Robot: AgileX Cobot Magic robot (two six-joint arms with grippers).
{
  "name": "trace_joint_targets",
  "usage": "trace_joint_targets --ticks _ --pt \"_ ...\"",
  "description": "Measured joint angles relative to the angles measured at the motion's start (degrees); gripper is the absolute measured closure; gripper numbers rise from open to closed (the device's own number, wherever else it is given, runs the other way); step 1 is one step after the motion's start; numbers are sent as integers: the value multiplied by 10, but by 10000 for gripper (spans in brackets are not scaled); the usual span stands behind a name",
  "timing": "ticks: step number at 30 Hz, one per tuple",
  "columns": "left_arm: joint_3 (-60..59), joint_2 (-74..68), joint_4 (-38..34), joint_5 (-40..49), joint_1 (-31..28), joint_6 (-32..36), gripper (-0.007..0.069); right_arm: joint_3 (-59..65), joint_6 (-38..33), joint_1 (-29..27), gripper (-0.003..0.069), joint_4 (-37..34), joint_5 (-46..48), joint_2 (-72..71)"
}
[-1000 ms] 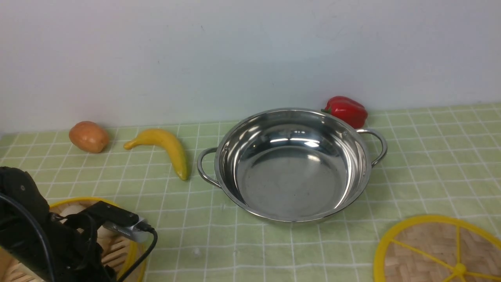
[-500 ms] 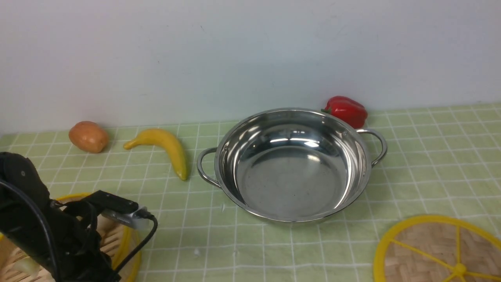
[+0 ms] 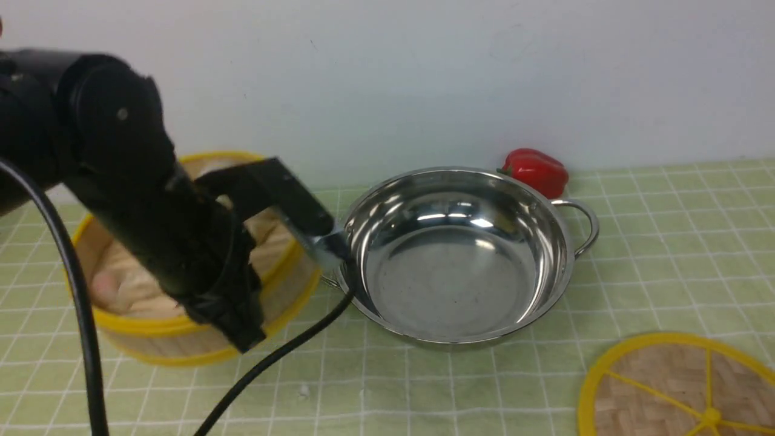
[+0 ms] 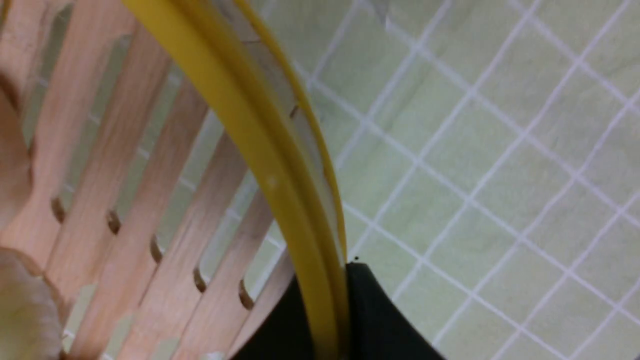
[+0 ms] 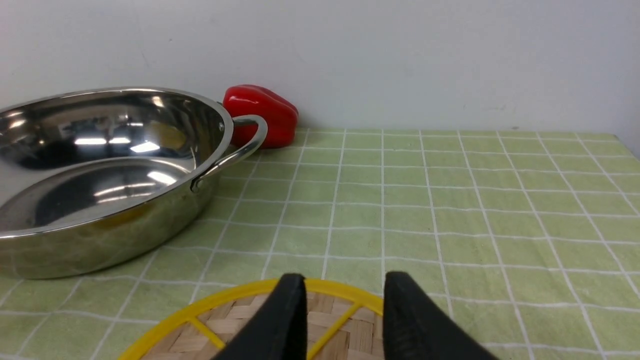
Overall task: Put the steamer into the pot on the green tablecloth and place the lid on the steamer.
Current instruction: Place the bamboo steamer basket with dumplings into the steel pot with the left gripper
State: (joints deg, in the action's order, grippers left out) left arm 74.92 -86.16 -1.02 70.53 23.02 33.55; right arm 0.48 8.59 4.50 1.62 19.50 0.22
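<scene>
The steamer, a bamboo basket with yellow rims, hangs tilted above the green tablecloth, just left of the pot. My left gripper is shut on its near rim. In the left wrist view the jaws pinch the yellow rim, with the steamer's slats and a pale bun beside them. The steel pot is empty. The lid lies flat at the front right. My right gripper is open well above the table, short of the lid and pointing forward over it.
A red pepper sits behind the pot against the white wall. The left arm's black cable hangs in front of the pot's left handle. The arm and steamer hide the back left of the cloth.
My left arm has lifted the steamer from the front left corner, up and rightward toward the pot. It now hides the banana and potato. The right side has not moved.
</scene>
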Motion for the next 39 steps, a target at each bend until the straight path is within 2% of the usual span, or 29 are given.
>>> trace_joint_targets --ticks 5,9,17,24,39 --pt "83 -9 26 1 62 28 596 0 0 0 416 0 0 0" --pt "139 -66 28 0 109 75 596 0 0 0 416 0 0 0" --pt "211 -198 27 -10 156 134 596 0 -1 0 416 0 0 0" --pt "253 -279 28 -35 170 147 596 0 -1 0 416 0 0 0" --pt "258 -377 33 -87 170 156 596 0 -1 0 416 0 0 0"
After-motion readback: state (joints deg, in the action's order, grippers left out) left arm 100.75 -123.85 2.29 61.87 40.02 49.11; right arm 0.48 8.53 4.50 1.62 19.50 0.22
